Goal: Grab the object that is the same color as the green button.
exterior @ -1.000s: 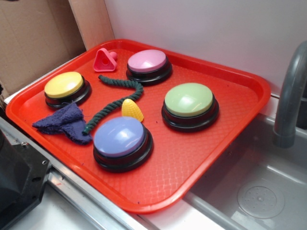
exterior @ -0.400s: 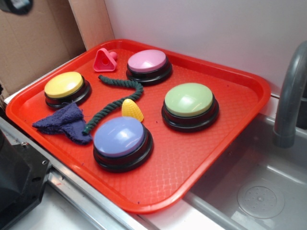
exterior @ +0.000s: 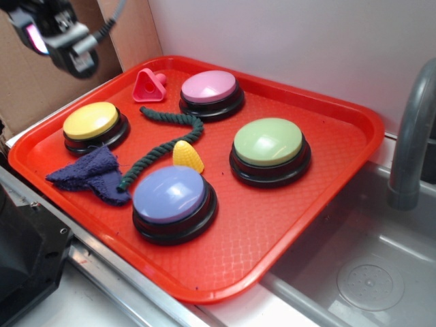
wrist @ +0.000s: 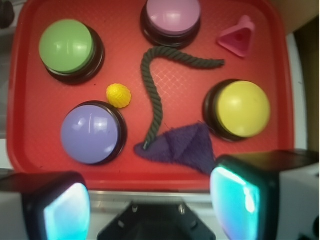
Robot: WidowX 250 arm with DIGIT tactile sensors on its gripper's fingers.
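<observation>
A dark green twisted rope lies in a wavy line across the middle of the red tray. The green button, pale green on a black base, stands on the tray's right side in the exterior view. My gripper hangs high above the tray's left edge, far from the rope. It is open, with nothing between its fingers.
On the tray also stand a yellow button, a pink button and a blue-purple button. A yellow corn toy, a dark blue cloth and a pink triangular piece lie among them. A sink with grey faucet is at right.
My gripper has come down into the exterior view at the top left, where a second ago it did not show. Nothing on the tray has moved.
</observation>
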